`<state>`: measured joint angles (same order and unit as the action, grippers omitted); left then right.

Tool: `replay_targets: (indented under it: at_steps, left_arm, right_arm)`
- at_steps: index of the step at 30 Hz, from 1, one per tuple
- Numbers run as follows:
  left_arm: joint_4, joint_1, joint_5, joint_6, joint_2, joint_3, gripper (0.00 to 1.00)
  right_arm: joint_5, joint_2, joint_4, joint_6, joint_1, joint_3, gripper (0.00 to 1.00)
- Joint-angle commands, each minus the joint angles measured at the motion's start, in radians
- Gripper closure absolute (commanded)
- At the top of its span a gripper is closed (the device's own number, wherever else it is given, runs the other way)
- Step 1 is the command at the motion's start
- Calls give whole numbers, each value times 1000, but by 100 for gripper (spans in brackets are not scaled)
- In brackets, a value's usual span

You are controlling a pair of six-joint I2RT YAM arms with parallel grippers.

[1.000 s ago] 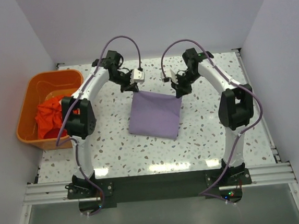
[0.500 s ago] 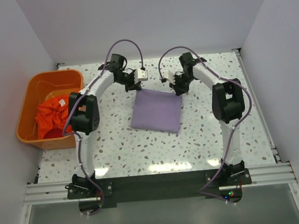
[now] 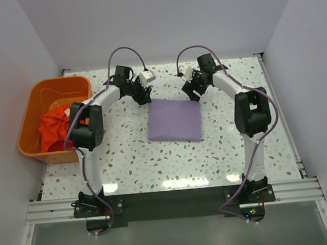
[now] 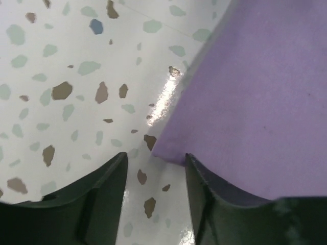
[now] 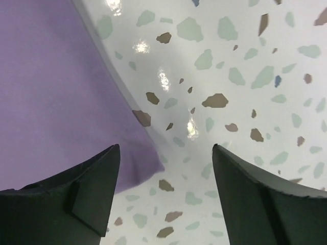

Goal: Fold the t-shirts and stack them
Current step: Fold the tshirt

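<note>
The large, plain lavender-purple cloth t-shirt (image 3: 174, 119) is lying folded into a flat, smooth, nearly square packet in the middle of the white speckled terrazzo counter (image 3: 126, 160). Its edges are running straight, and no sleeve or collar is showing. The bright orange-red cloth t-shirt (image 3: 54, 127) is sitting unfolded and crumpled inside the rigid orange plastic basket (image 3: 35, 93). It is bunching up against the near-right part of the basket, which is standing at the far left of the counter, well apart from the purple packet.

Counted, 2 t-shirts, 1 basket, 2 arms and 2 pincers are showing.

The left pincer (image 3: 144, 95) is hanging just beyond the packet's far-left corner. In the left wrist view it is standing spread, with bare counter showing in the gap and the shirt corner lying just ahead of it, unpinched. The right pincer (image 3: 193, 92) is hanging just beyond the far-right corner. In the right wrist view it is spread wider, with the purple corner lying beside 1 dark finger (image 5: 87, 194) and speckled counter filling the rest of the gap. Neither pincer is gripping any cloth.
</note>
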<state>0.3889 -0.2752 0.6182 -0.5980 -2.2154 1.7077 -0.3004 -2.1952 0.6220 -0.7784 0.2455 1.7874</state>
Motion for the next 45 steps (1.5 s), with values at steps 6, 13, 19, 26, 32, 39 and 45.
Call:
replay_targets:
  at_steps: [6, 13, 19, 26, 32, 39, 45]
  left_arm:
    - [-265, 25, 138, 524, 434, -318, 20]
    - [-419, -38, 420, 878, 517, -600, 15]
    - [-534, -130, 503, 1013, 476, -715, 8]
    - [-591, -96, 486, 1096, 272, -755, 4]
    - [-599, -33, 472, 1101, 146, -775, 4]
    - [-535, 8, 460, 1054, 187, -809, 4]
    - [-391, 10, 497, 951, 341, -731, 5]
  right_arm:
    - [-228, 371, -73, 485, -5, -130, 20]
    - [-531, 460, -113, 804, 69, -387, 19]
    - [-637, 427, -211, 971, 138, -548, 13]
    - [-655, 278, -236, 950, 95, -645, 12]
    - [-614, 178, -96, 793, 11, -660, 14]
    - [-557, 176, 14, 668, -81, -672, 15]
    - [-574, 293, 202, 538, -101, -573, 20]
